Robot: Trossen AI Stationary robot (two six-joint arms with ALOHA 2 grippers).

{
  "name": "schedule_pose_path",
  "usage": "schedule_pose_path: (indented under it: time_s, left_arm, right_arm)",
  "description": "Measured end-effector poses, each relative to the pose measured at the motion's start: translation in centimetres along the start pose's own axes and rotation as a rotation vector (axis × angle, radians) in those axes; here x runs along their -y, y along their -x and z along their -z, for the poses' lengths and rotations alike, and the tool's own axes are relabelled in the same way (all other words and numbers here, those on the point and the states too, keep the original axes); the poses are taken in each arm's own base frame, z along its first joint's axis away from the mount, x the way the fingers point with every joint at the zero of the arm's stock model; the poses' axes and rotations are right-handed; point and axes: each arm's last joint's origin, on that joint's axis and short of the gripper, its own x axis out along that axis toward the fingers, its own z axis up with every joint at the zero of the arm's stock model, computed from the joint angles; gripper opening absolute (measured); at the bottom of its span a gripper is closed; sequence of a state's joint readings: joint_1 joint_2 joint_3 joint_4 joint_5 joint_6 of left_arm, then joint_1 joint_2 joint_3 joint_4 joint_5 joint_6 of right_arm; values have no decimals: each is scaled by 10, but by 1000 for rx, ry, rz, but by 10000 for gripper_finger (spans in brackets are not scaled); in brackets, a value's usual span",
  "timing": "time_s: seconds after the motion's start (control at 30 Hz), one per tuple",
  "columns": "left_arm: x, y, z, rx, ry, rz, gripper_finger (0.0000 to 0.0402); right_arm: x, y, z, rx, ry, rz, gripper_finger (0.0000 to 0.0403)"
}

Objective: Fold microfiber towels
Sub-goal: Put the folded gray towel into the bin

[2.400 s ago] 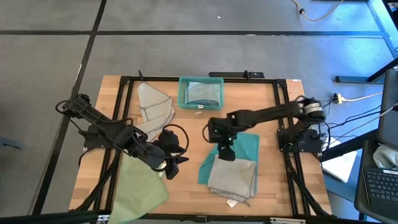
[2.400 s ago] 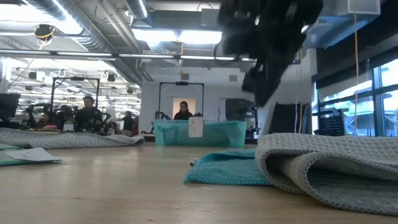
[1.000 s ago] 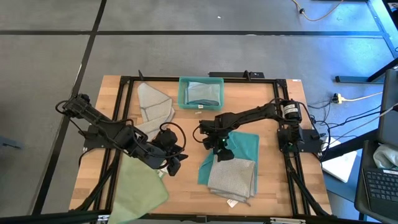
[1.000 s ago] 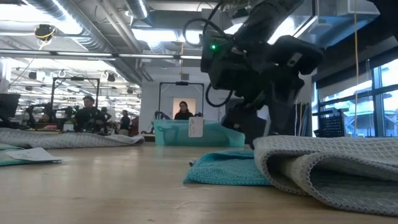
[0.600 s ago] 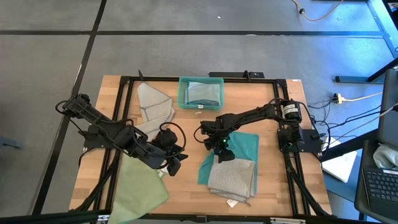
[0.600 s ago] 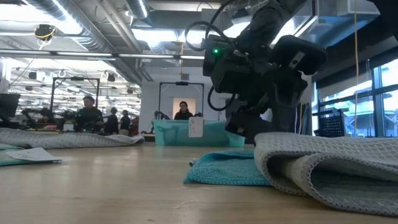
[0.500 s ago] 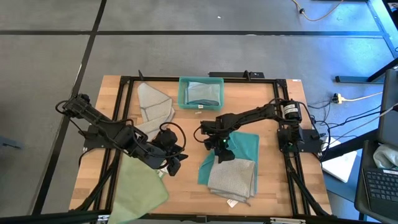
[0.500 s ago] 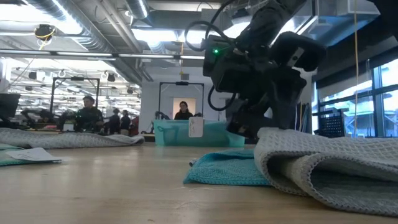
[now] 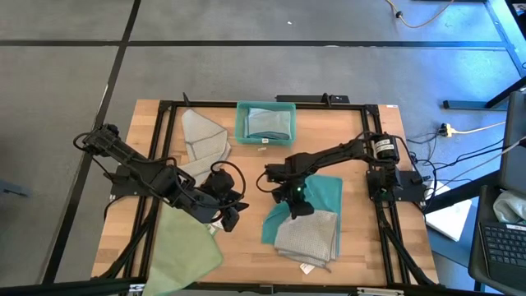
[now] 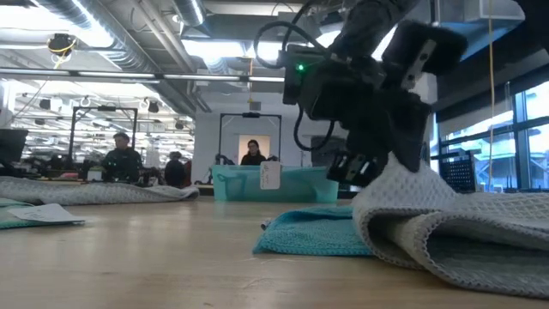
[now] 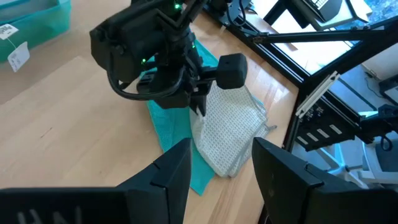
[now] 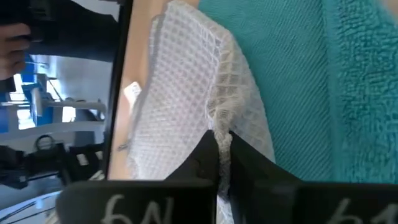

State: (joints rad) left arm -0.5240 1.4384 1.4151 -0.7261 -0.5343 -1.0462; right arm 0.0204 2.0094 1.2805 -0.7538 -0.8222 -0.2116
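Two towels lie stacked at the lower centre-right of the high view: a folded grey waffle towel (image 9: 307, 234) rests on a flat teal towel (image 9: 327, 194). We see the right gripper (image 9: 294, 204) at the grey towel's upper edge, its fingers (image 12: 214, 160) pinched shut on a ridge of that weave; in the low view the cloth rises in a peak to the fingers. The left gripper (image 9: 228, 215) hangs just left of centre, fingers (image 11: 177, 169) parted and holding nothing.

Other towels lie outward. A pale green towel (image 9: 186, 251) fills the lower left and overhangs the front edge of the desk (image 9: 246, 168). A grey towel (image 9: 200, 140) lies loosely folded at the upper left. One more sits in the teal bin (image 9: 265, 122) at top centre.

We judge three risks:
- The pinch holds only a narrow ridge, so the cloth may slip free when lifted.
- The fingers may have caught just the top layer, and a pull would then undo the fold already made.
- The teal towel beneath may drag along and bunch.

The desk is pale wood inside a black frame, on grey floor. Beyond it the low view shows a workshop with strip lights, exposed ducts and several people far back.
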Motion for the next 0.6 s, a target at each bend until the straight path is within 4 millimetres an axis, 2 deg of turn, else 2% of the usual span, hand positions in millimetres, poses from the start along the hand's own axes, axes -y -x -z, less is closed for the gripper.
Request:
schedule_pose_path:
  time_s: [0.17, 0.3, 0.43, 0.6]
  left_arm:
    - [0, 0, 0, -1, 0, 1, 160]
    - [0, 0, 0, -2, 0, 2, 160]
    - [0, 0, 1, -21, -2, 13, 160]
    - [1, 0, 2, -49, -5, 30, 160]
  right_arm:
    - [-19, 21, -10, -36, -38, -7, 14]
    - [-47, 52, -22, -4, 1, 1, 13]
    - [-77, 84, -30, 39, 49, 85, 13]
    - [-99, 126, -38, 103, 39, 153, 14]
